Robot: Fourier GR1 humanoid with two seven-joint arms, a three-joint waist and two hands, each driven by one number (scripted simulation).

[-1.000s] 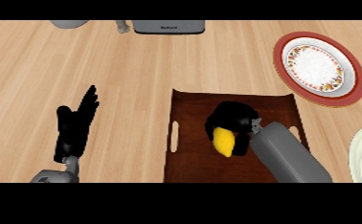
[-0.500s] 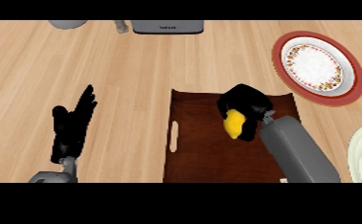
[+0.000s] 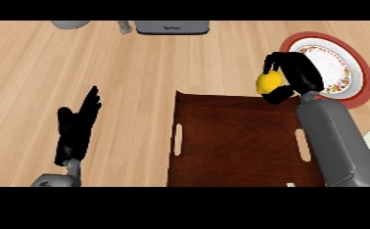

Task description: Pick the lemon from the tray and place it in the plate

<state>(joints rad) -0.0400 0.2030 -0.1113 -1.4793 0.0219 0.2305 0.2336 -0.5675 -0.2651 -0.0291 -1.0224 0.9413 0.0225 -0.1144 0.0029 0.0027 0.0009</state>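
A yellow lemon is held in my right hand, whose fingers and thumb curl round it. The hand hovers over the far right corner of the dark brown tray, just left of the plate. The plate is white with a red rim and a flowered band, lying at the right edge of the counter. My left hand rests open on the wood at the lower left, fingers straight and pointing away.
A grey appliance stands at the counter's far edge, with a grey round object and a small grey piece to its left. Bare light wood spreads between my left hand and the tray.
My right hand has lifted the lemon from the tray's middle and carried it up and to the right, toward the plate. The left hand has not moved.
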